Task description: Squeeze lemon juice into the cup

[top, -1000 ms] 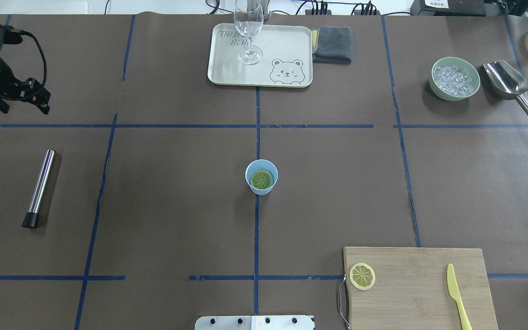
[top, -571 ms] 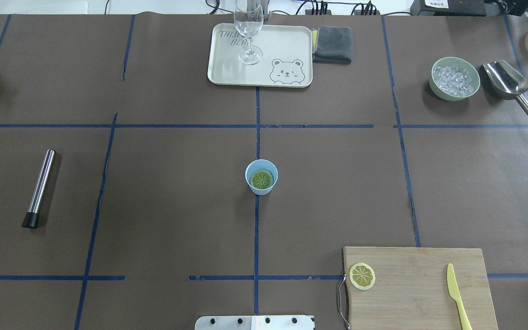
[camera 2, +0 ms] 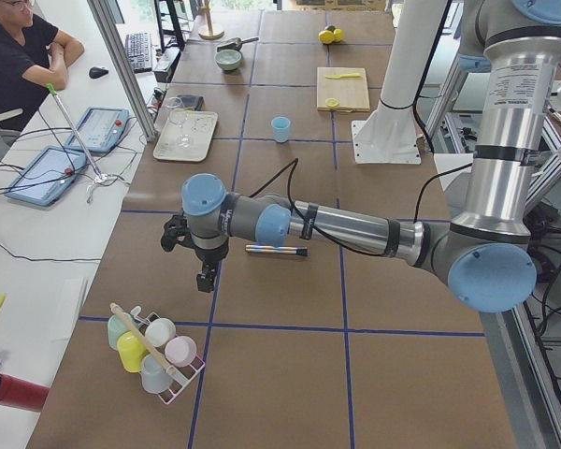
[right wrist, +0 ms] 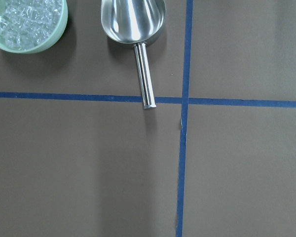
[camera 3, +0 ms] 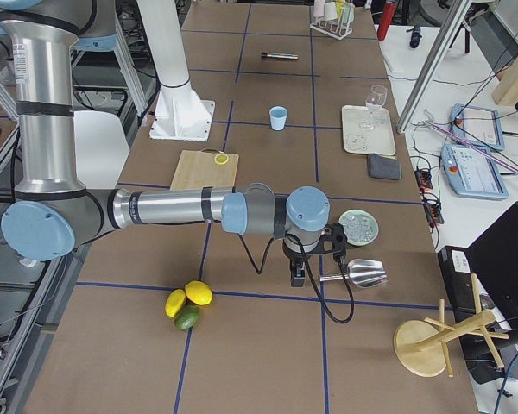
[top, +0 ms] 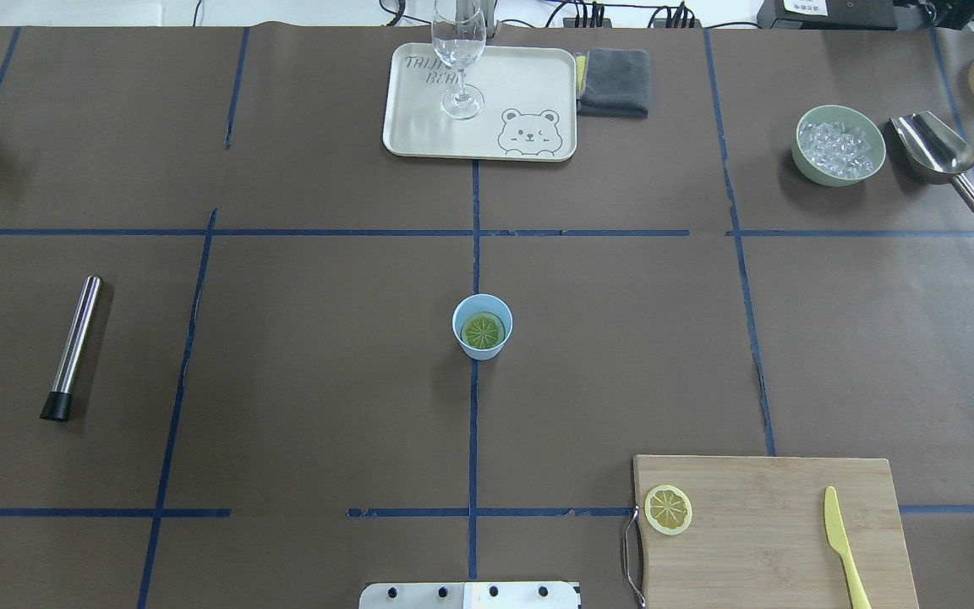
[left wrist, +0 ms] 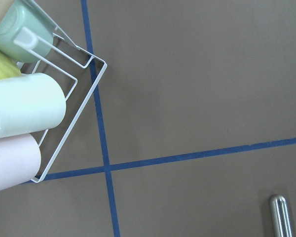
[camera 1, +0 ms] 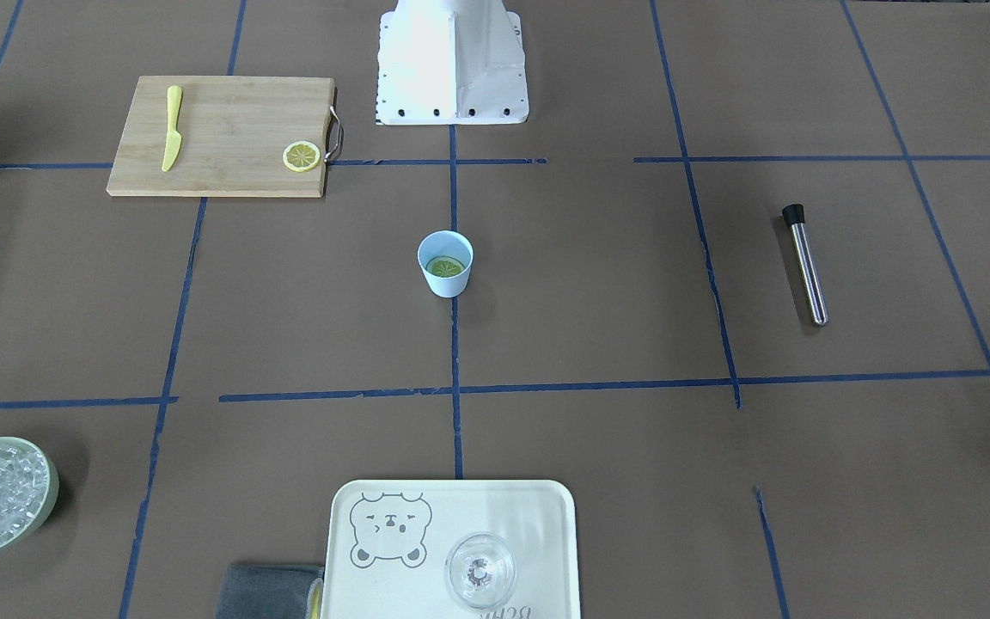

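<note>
Looking down on a brown bench [top: 309, 364] taped into blue squares. Finding the left arm [camera 2: 346, 223] stretched low and far out from the cup [top: 482, 326] toward the bench's left end, wrist near a wire rack [camera 2: 185, 379] of bottles; the left jaws are parted. Finding the right arm [camera 3: 164, 210] equally far from the cup toward the right end, wrist close to the bowl of ice [camera 3: 359, 227] and the steel scoop [camera 3: 365, 272]; the right jaws are parted too. Spotting a wooden cutting board [top: 774, 541] right of the cup and nearer the robot, carrying a thin lemon slice [top: 668, 509] and a yellow knife [top: 839, 537]. Spotting a bear-printed tray [top: 521, 80] beyond the cup, bearing a clear glass [top: 458, 42]. Noting a steel muddler [top: 73, 347] lying well left of the cup. Placing the cup itself upright on the centre tape line, well apart from both arms. Seeing the lemon [top: 483, 331] inside the cup, cut face up, below the rim.
</note>
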Controlling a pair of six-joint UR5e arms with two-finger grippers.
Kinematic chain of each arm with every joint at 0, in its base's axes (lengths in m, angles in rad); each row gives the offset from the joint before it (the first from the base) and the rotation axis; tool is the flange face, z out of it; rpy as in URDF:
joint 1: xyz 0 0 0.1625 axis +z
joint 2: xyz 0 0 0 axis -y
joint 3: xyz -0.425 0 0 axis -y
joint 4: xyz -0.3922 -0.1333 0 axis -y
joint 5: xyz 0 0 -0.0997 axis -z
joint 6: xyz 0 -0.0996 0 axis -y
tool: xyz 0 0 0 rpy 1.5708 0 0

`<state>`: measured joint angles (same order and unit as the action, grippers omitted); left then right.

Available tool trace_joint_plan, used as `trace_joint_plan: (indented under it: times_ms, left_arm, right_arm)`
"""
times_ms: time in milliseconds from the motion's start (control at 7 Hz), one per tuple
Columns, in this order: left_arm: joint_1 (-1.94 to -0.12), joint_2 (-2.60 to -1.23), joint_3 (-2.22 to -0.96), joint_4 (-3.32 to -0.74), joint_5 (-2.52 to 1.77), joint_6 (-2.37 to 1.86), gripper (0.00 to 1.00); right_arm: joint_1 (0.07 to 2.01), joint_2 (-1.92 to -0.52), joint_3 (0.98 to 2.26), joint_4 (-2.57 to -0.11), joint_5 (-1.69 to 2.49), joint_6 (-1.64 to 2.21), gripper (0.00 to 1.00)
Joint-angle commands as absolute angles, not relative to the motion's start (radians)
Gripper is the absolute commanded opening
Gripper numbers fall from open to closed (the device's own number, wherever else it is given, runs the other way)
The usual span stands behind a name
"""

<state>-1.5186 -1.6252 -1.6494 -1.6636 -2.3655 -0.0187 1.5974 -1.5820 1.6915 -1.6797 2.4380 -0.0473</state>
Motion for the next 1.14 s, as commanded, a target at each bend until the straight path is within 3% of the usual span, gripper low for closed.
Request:
trace_joint_plan:
  times_ms: [0, 1000]
  left_arm:
    - [-1.563, -1.563, -1.649, -1.723, -2.385, 0.006, 1.0]
    - [-1.563, -1.523, -1.64, -1.718, -2.315, -0.001, 1.0]
  right_arm:
    - [1.598, -1.583, 1.69, -1.68, 2.439, -0.046, 1.0]
    - [1.598, -1.582, 1.692, -1.68, 2.436, -0.046, 1.0]
